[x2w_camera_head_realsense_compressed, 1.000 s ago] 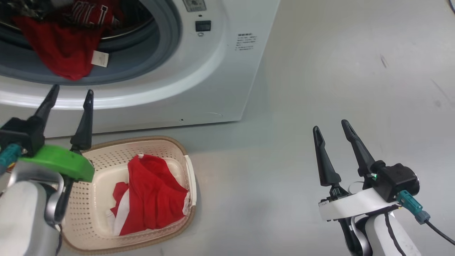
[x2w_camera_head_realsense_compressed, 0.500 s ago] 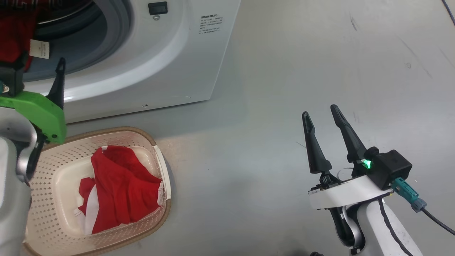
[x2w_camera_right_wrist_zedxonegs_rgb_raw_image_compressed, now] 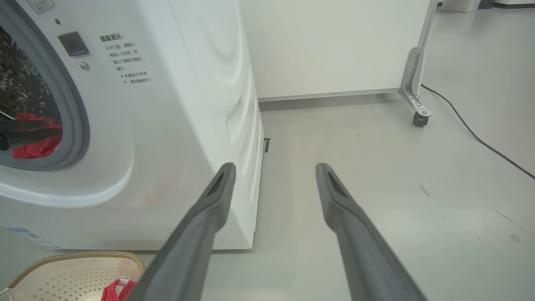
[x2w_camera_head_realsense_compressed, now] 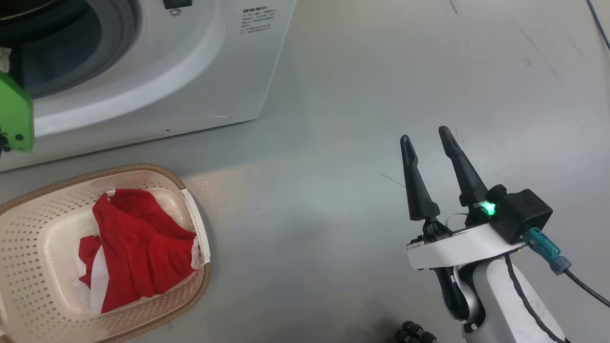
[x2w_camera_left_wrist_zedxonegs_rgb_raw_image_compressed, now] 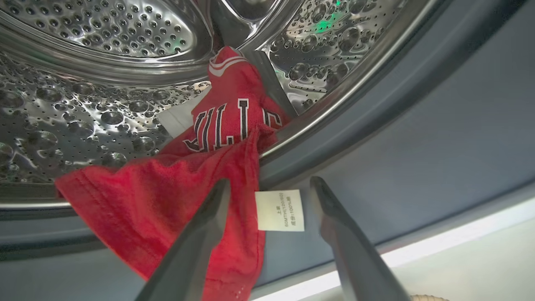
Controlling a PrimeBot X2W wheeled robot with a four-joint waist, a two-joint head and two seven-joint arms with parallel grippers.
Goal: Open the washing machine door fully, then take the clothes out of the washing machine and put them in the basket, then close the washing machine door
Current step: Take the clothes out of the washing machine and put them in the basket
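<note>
Left wrist view: left end effector point(x2w_camera_left_wrist_zedxonegs_rgb_raw_image_compressed: 271, 180) released at clothes point(x2w_camera_left_wrist_zedxonegs_rgb_raw_image_compressed: 167, 200) draped over drum lip point(x2w_camera_left_wrist_zedxonegs_rgb_raw_image_compressed: 334, 101); right end effector point(x2w_camera_head_realsense_compressed: 424, 133) released over floor point(x2w_camera_head_realsense_compressed: 333, 190)

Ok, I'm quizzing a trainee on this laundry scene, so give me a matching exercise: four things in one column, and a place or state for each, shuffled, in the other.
Things:
1. left gripper
2. right gripper
3. basket
4. white label tag

Places or states:
A. on the floor, holding a red garment
B. open, aimed into the drum
C. hanging from red cloth at the drum mouth
D. open above bare floor

Pairs: 1-B, 2-D, 3-A, 4-C.
</note>
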